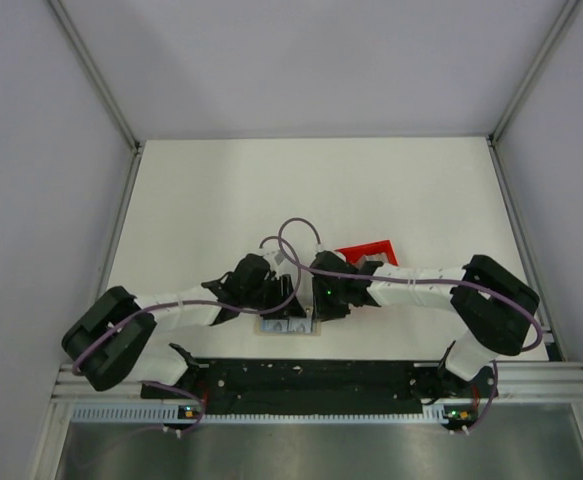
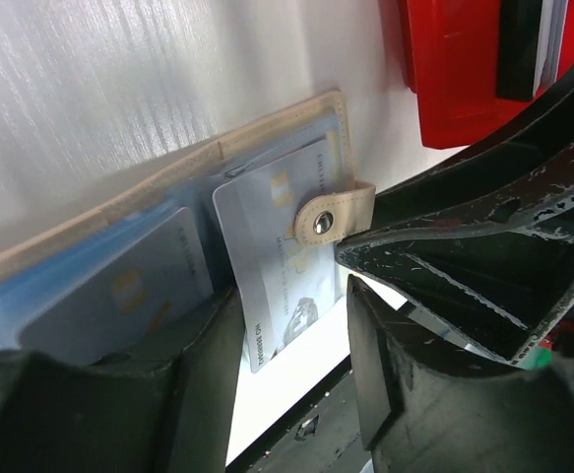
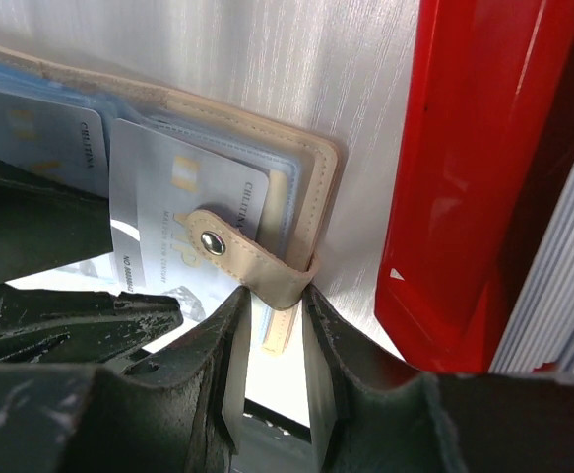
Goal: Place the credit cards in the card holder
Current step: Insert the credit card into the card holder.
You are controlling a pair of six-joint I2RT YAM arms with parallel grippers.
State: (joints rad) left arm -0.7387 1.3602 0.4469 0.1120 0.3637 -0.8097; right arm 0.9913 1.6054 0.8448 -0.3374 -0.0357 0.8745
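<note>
The beige card holder [image 1: 289, 327] lies open near the table's front edge, its bluish pockets up [image 2: 267, 148] [image 3: 311, 197]. A silver-white credit card [image 2: 277, 246] [image 3: 159, 212] sticks halfway out of its right pocket, under the snap tab [image 2: 331, 212]. Another card [image 2: 119, 291] sits in the left pocket. My left gripper [image 2: 291, 384] [image 1: 274, 303] is open, with the silver card's free end beside its left finger [image 2: 203, 374]. My right gripper [image 3: 275, 340] [image 1: 309, 305] is part open around the holder's tab fold [image 3: 285, 286]. More cards [image 2: 518, 49] [image 3: 562, 276] stand in the red tray.
The red open-topped tray [image 1: 366, 252] [image 2: 454, 79] [image 3: 474, 177] stands just right of the card holder, close to my right gripper. My right gripper's black finger [image 2: 464, 266] crosses the left wrist view. The table's front edge runs right below both grippers.
</note>
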